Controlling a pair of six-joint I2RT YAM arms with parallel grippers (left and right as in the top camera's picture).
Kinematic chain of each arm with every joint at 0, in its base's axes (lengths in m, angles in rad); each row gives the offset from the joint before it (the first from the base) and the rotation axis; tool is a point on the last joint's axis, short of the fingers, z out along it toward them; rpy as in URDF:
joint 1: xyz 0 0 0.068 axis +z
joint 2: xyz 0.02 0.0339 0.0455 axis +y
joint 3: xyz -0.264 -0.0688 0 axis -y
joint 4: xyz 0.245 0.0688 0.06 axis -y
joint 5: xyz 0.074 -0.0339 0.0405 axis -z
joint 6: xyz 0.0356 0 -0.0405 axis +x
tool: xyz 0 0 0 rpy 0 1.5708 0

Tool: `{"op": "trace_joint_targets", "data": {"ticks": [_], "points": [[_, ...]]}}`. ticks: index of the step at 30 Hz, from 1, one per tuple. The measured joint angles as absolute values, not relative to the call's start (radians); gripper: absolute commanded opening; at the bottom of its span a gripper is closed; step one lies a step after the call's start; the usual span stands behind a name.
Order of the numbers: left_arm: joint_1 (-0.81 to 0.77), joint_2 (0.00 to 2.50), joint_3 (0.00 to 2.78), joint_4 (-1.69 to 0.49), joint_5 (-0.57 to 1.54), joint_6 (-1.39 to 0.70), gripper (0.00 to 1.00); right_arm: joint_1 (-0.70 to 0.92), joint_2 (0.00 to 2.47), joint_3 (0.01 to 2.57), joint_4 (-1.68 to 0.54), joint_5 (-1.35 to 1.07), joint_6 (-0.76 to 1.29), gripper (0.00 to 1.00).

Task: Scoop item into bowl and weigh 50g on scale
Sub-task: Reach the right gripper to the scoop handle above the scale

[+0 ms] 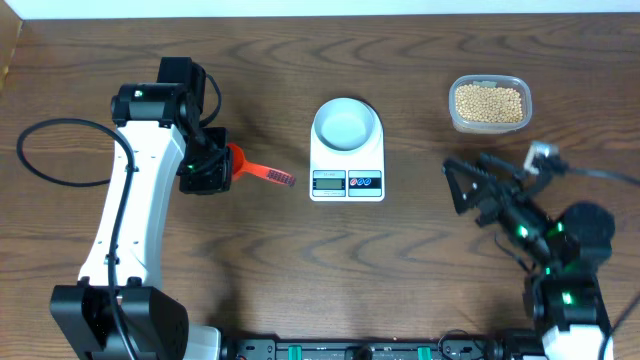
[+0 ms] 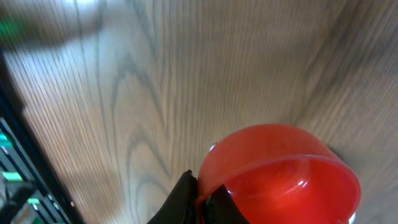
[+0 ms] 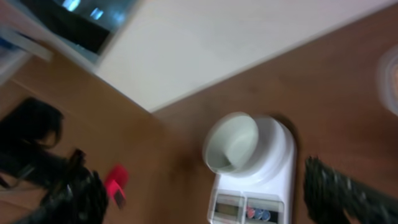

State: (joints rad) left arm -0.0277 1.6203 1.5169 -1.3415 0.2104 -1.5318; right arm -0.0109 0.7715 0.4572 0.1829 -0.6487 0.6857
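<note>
Beans (image 1: 489, 101) sit in the clear tub (image 1: 488, 79) far right; small, hard, light, they roll, so scoop them. Left gripper (image 1: 220, 168) pinches the red scoop (image 1: 240, 162); right gripper (image 1: 458, 183) is wide open.

Everything's on a dark brown wooden table (image 1: 300, 270) with pretty bold wavy grain. Past the table's far edge there's a plain cream-white surface (image 3: 217, 43), can't tell if floor or wall. Black rail (image 1: 330, 350) runs along the table's near edge.
</note>
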Motion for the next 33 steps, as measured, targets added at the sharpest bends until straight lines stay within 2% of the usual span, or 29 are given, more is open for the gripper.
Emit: {"op": "trace_joint_targets", "data": {"ticks": [4, 9, 13, 19, 27, 33], "points": [[-0.028, 1.62, 1.517, -1.311, 0.269, -1.552, 0.07, -0.01, 0.923, 0.466, 0.413, -0.709, 0.824, 0.99], [-0.028, 1.62, 1.517, -1.268, 0.333, -1.564, 0.07, -0.009, 1.068, 0.472, 0.472, -0.754, 1.074, 0.99], [-0.028, 1.62, 1.517, -1.251, 0.369, -1.568, 0.07, 0.028, 1.155, 0.471, 0.527, -0.759, 1.194, 0.99], [-0.044, 1.62, 1.517, -1.222, 0.392, -1.575, 0.07, 0.163, 1.232, 0.472, 0.649, -0.723, 1.262, 0.97], [-0.14, 1.62, 1.517, -1.208, 0.397, -1.575, 0.07, 0.342, 1.252, 0.472, 0.649, -0.632, 1.284, 0.98], [-0.208, 1.62, 1.517, -1.197, 0.386, -1.578, 0.07, 0.403, 1.252, 0.472, 0.649, -0.596, 1.284, 0.96]]}}
